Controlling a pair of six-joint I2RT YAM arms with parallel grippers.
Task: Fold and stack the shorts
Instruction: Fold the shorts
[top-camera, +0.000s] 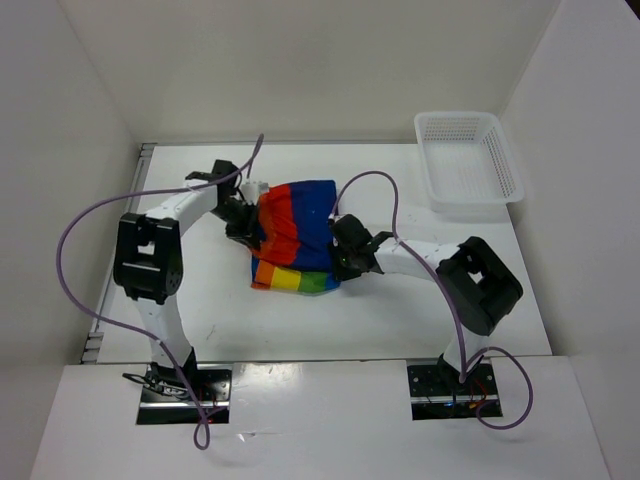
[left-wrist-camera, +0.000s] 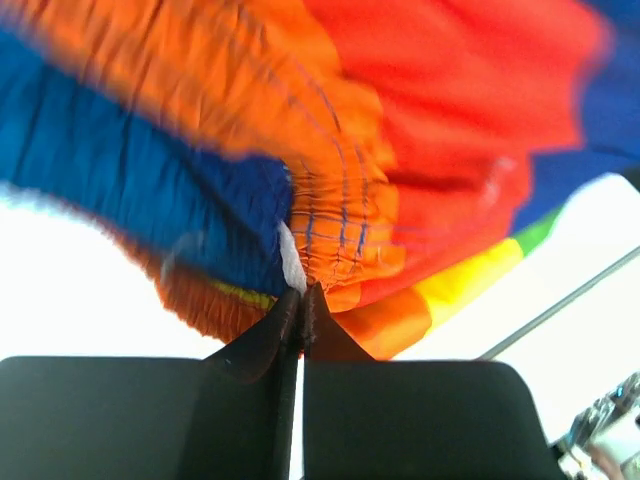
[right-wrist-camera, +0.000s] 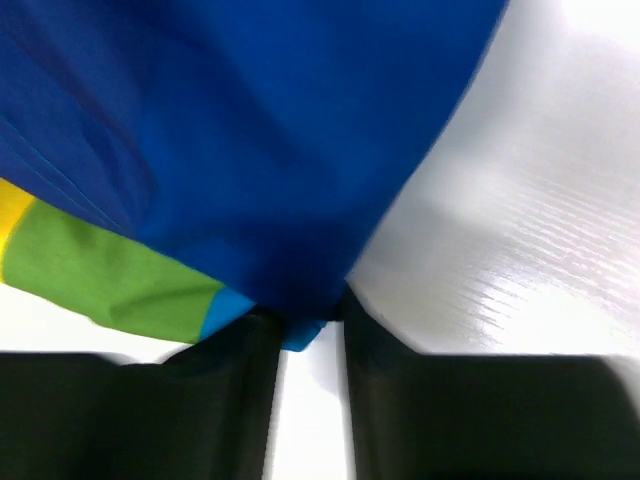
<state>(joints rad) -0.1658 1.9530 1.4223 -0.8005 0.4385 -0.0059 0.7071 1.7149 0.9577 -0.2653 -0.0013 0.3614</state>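
The rainbow-striped shorts (top-camera: 295, 235) lie bunched in the middle of the white table. My left gripper (top-camera: 240, 222) is at their left edge. In the left wrist view it (left-wrist-camera: 301, 297) is shut on the gathered orange waistband of the shorts (left-wrist-camera: 340, 230), which hang lifted in front of it. My right gripper (top-camera: 345, 258) is at their right edge. In the right wrist view it (right-wrist-camera: 305, 322) is shut on a blue corner of the shorts (right-wrist-camera: 250, 150), with green and yellow stripes to the left.
A white plastic mesh basket (top-camera: 467, 160) stands at the back right of the table (top-camera: 200, 310). White walls enclose the table on the left, back and right. Purple cables arc above both arms.
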